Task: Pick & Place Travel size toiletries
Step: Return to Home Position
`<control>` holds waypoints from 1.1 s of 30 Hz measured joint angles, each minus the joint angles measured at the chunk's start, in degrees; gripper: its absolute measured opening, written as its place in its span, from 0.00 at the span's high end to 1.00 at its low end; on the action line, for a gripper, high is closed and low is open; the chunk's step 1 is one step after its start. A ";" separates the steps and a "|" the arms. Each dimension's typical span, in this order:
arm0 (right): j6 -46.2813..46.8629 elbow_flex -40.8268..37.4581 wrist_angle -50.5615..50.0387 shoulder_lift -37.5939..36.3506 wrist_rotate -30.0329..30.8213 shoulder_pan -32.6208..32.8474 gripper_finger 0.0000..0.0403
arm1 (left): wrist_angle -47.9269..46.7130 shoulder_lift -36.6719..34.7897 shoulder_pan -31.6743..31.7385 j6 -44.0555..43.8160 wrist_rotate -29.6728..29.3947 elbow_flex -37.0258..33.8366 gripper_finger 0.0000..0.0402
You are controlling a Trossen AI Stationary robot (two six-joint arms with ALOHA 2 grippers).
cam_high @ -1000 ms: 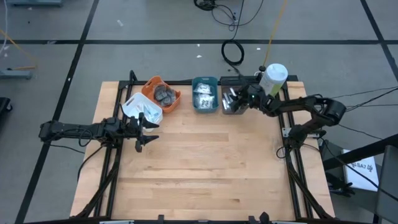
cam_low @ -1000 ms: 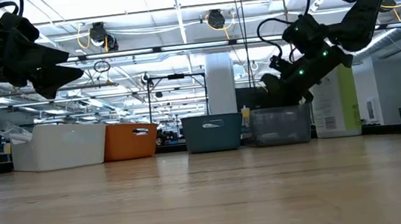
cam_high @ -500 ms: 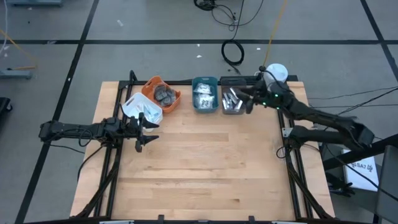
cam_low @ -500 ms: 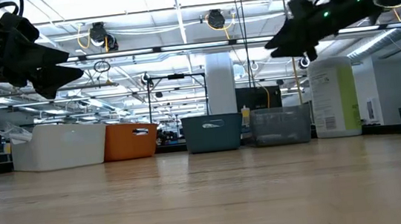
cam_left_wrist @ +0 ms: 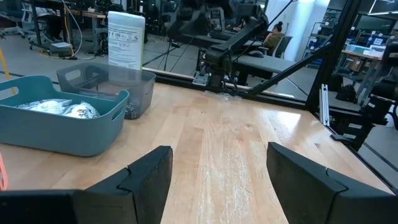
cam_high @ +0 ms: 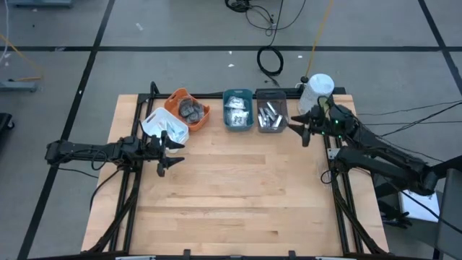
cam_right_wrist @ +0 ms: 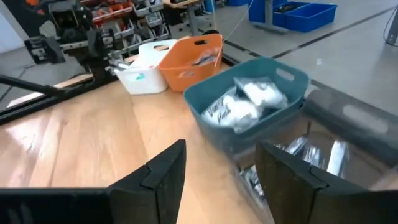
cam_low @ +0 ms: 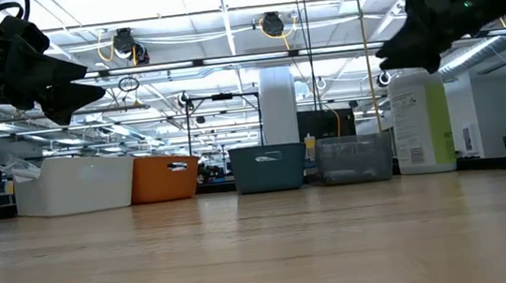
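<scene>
- Four bins in a row at upper centre of the high view, along the far edge of the wooden table (cam_high: 238, 195): white bin (cam_high: 177, 134), orange bin (cam_high: 204, 114), teal bin (cam_high: 239, 128), grey bin (cam_high: 272, 130).
- Travel size toiletries inside the bins: dark grey discs (cam_high: 190, 109) in the orange bin, white packets (cam_high: 237, 110) in the teal bin, silver pieces (cam_high: 270, 114) in the grey bin.
- White bin contents: too hard to make out.
- Right gripper (cam_high: 300, 132): hovers in the air just right of the grey bin and below the big white bottle (cam_high: 316, 92) in the frame. Fingers (cam_right_wrist: 158, 180) apart, nothing between them.
- Left gripper (cam_high: 170, 153): hangs at centre left, just below the white bin. Fingers (cam_left_wrist: 146, 180) apart, nothing held.
</scene>
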 joint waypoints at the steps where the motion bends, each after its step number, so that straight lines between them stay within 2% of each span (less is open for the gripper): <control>1: 0.20 -1.50 0.24 -1.40 -0.06 0.01 0.55 | -0.01 0.00 0.00 0.00 0.01 0.00 0.36; 8: 4.09 -11.82 3.88 -11.86 -1.41 0.02 0.55 | 0.00 -0.02 0.00 0.00 0.01 0.00 0.36; 13: 10.50 -16.35 11.70 -16.96 -10.31 0.10 0.56 | -0.01 -0.01 0.00 0.00 0.01 0.00 0.36; 17: 17.39 -21.37 23.57 -18.75 -16.16 3.13 0.56 | -0.01 -0.01 0.00 0.00 0.01 0.00 0.36; 19: 19.55 -23.62 31.58 -18.71 -16.00 5.59 0.56 | -0.02 0.00 0.00 0.00 -0.01 0.00 0.36; 21: 19.72 -24.31 34.32 -18.69 -14.66 8.11 0.56 | 0.00 0.00 0.00 0.00 0.01 0.00 0.36; 24: 19.28 -24.34 33.76 -18.34 -11.91 12.34 0.56 | -0.01 0.00 0.00 0.00 0.01 0.00 0.36; 30: 18.66 -24.41 33.44 -18.11 -10.94 23.91 0.56 | -0.02 -0.02 0.00 0.00 0.01 0.00 0.36; 33: 17.34 -24.45 33.63 -18.33 -5.88 30.03 0.56 | -0.01 0.00 0.00 0.00 -0.01 0.00 0.36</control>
